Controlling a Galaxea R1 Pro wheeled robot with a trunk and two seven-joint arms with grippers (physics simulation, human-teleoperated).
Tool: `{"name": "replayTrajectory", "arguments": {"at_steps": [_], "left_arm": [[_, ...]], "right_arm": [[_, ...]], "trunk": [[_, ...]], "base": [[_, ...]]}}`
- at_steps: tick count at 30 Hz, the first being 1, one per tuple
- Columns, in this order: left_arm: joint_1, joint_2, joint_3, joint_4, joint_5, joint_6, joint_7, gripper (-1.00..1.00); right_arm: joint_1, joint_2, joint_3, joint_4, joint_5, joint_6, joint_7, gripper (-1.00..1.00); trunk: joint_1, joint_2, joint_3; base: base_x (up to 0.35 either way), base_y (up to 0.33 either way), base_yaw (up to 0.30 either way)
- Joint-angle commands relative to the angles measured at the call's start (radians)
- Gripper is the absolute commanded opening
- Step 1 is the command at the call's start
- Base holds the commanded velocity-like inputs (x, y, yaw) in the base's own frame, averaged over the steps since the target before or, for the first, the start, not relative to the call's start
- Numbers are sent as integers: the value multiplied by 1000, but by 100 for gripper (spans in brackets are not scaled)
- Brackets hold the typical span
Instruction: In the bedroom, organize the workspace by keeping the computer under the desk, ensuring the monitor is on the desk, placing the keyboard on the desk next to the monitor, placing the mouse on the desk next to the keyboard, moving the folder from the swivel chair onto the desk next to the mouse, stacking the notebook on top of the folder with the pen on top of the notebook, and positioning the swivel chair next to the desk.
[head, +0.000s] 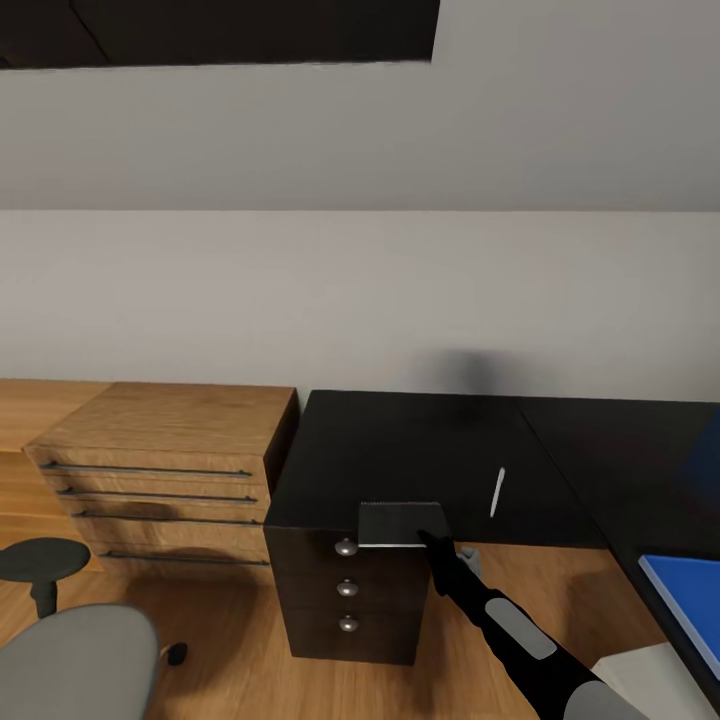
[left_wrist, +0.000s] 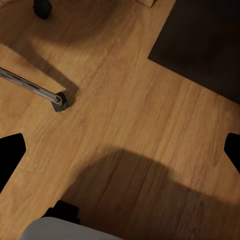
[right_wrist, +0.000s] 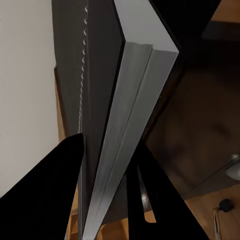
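Note:
My right gripper is shut on the notebook, a dark-covered book with pale grey page edges, held at the front edge of the black desk above the drawer unit. In the right wrist view the notebook sits between the two black fingers of that gripper. The thin pale pen lies on the desk just right of it. At the far right, on the desk's side wing, lies the blue folder. The grey swivel chair stands at lower left. My left gripper hangs open over the wooden floor.
A low wooden drawer chest stands left of the desk against the grey wall. A pale grey box sits low beside the desk's right wing. The left wrist view has a chrome chair leg with castor and the grey edge of my own base.

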Motion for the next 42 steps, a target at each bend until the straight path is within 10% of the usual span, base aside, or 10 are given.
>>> {"name": "replayTrajectory", "arguments": {"at_steps": [1, 27, 42], "left_arm": [[1, -1, 2, -2, 8, 0, -5, 100], [1, -1, 2, -2, 8, 0, -5, 100], [1, -1, 0, -1, 8, 0, -5, 100]], "right_arm": [[-1, -1, 6, 1, -10, 0, 4, -100], [-1, -32, 6, -8, -9, 5, 2, -100], [-1, -170, 38, -156, 36, 142, -4, -100]], "trunk": [[-4, 7, 2], [-104, 189, 84], [-161, 294, 131]], "base": [[0, 0, 0], [0, 0, 0], [0, 0, 0]]}}
